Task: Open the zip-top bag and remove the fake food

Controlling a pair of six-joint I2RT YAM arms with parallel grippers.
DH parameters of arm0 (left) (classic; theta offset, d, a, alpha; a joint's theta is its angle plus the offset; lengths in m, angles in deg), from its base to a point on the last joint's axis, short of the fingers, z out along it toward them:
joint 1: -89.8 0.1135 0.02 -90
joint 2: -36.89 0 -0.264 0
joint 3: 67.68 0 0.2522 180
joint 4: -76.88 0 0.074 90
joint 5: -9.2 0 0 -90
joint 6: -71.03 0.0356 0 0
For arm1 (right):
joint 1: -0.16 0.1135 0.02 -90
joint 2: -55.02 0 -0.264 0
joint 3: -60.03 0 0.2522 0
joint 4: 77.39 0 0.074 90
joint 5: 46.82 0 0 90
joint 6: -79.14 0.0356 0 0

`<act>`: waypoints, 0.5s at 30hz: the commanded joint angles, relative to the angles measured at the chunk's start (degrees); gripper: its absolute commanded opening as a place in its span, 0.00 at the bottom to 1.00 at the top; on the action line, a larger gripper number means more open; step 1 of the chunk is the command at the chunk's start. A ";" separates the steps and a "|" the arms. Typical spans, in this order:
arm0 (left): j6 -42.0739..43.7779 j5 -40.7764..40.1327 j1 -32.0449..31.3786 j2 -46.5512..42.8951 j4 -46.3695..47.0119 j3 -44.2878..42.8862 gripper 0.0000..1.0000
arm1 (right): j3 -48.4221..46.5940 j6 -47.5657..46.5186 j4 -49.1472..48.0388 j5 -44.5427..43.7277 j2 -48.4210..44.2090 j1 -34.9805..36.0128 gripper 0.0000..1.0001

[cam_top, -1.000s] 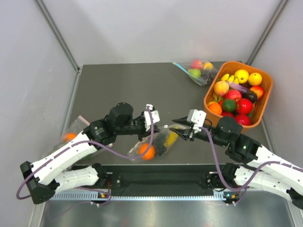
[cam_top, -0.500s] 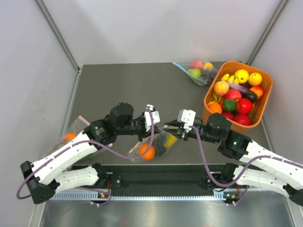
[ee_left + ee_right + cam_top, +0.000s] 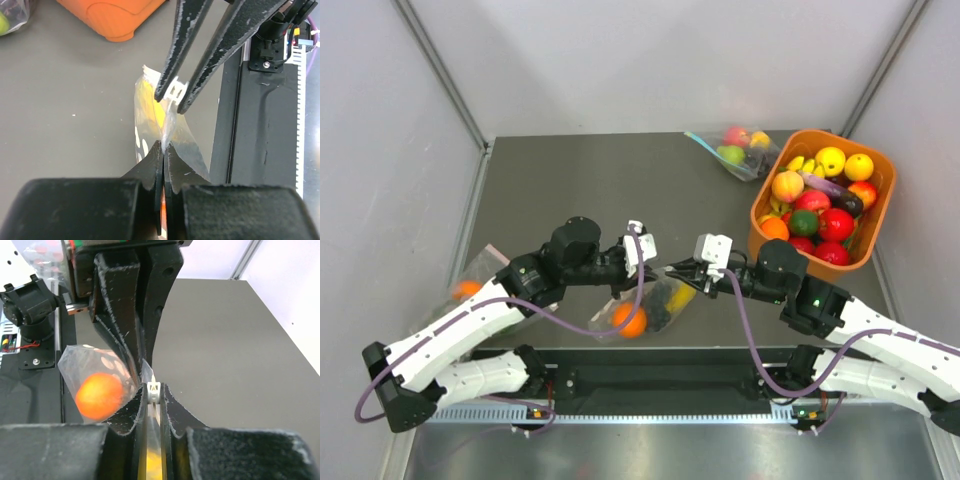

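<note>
At six o'clock, close to the table's [image 3: 570,180] near edge, the zip-top bag [image 3: 655,305] holds the orange ball [image 3: 99,395] and banana [image 3: 152,107]. We judge the opening step to be in hand: the left gripper [image 3: 163,150] is clamped flat on the bag's mouth film, and the right gripper [image 3: 153,392] pinches the white slider [image 3: 174,90]. Next we should draw that slider towards three o'clock while the left anchors. Bare table opens towards twelve; the orange bin [image 3: 840,135] crowds two o'clock, with another bag [image 3: 735,152] at one.

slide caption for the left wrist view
Left gripper clamps the bag edge; right gripper pinches its white slider.
</note>
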 commanded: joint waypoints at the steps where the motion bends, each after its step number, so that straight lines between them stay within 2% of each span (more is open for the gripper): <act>1: -0.61 0.86 0.97 -2.61 5.03 -0.06 0.00 | -2.51 -0.82 1.12 0.26 -0.53 -0.70 0.00; 6: -1.75 2.44 3.16 -3.66 7.14 0.56 0.00 | -1.90 -0.55 2.09 0.35 -0.36 -0.78 0.00; 15: -2.90 11.23 7.03 -3.75 7.76 0.12 0.00 | -0.67 -1.17 2.88 -2.02 0.35 -0.78 0.00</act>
